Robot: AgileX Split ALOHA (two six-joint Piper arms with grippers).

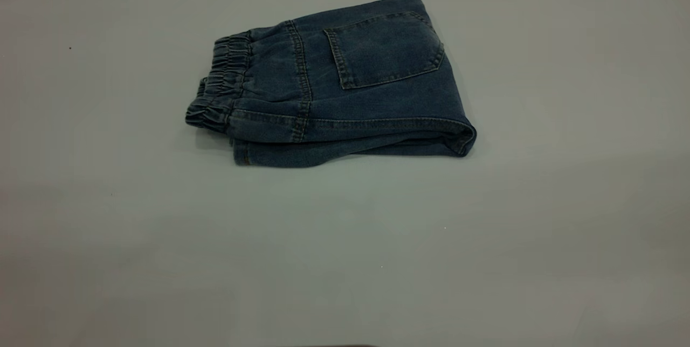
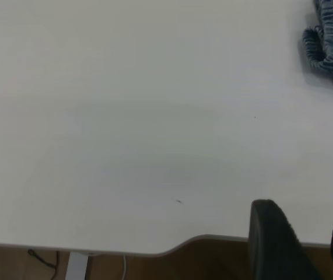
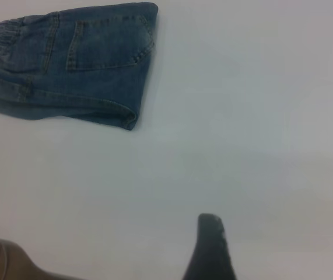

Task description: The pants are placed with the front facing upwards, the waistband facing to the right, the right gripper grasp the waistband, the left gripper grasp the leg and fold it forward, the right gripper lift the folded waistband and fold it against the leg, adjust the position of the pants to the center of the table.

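The pants [image 1: 345, 88] are laid folded into a compact stack on the bench [image 1: 485, 239], in its far-middle area, back patch pocket [image 1: 385, 48] uppermost. The waistband [image 1: 221, 85] is turned toward the exterior view's left. No arm is seen in the exterior view. The left claw [image 2: 303, 245] is held above the bench edge, fingers parted, grasping nothing. Only one finger of the right claw [image 3: 210, 248] is seen, well apart from the pants; its state cannot be told.

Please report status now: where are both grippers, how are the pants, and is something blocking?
Left gripper open, off the pants, near table edge. Right gripper also clear, away from pants. Pants folded, pocket up, waistband at left. Nothing in the way.
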